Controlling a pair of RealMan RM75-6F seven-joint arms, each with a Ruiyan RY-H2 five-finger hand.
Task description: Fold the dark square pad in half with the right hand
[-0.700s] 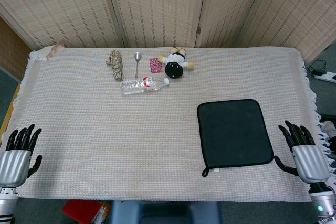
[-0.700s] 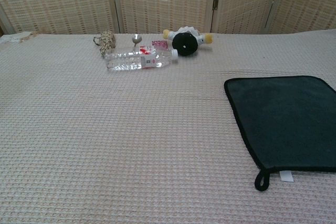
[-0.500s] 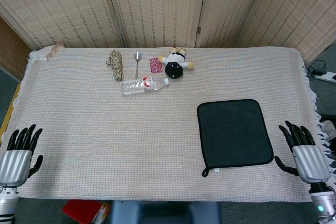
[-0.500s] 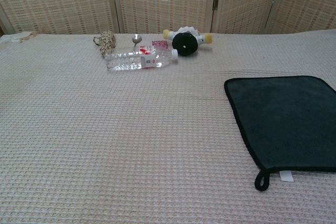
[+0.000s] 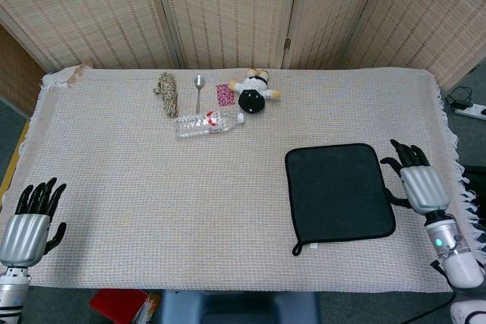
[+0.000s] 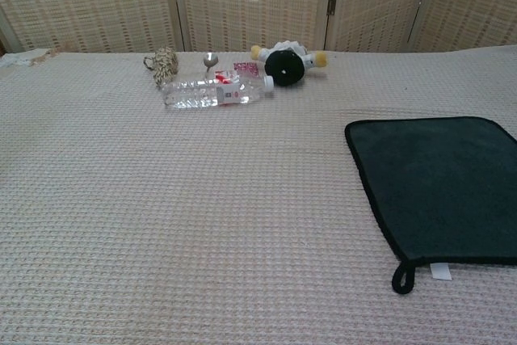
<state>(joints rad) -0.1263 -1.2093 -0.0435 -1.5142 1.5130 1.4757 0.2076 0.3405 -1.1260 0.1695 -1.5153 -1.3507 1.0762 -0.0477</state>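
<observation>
the pad (image 5: 339, 192) lies flat on the cloth (image 5: 152, 210), on our right side near the front. it is not folded yet. it looks soft and light, like a thick towel, so we think it will bend with ease and will not break. it has a dark trim all round and a small loop (image 5: 298, 248) at its front left corner. we think the best place to take it is the right edge, pinch it there, lift it, and lay it over onto the left edge. it may slide on the cloth, so we should lift more than push.

our right hand (image 5: 420, 184) is just beside the pad's right edge. its fingers are spread wide and it holds nothing. we cannot tell if the thumb touches the trim. our left hand (image 5: 27, 224) rests far away at the front left corner, fingers apart, with nothing in it.
</observation>
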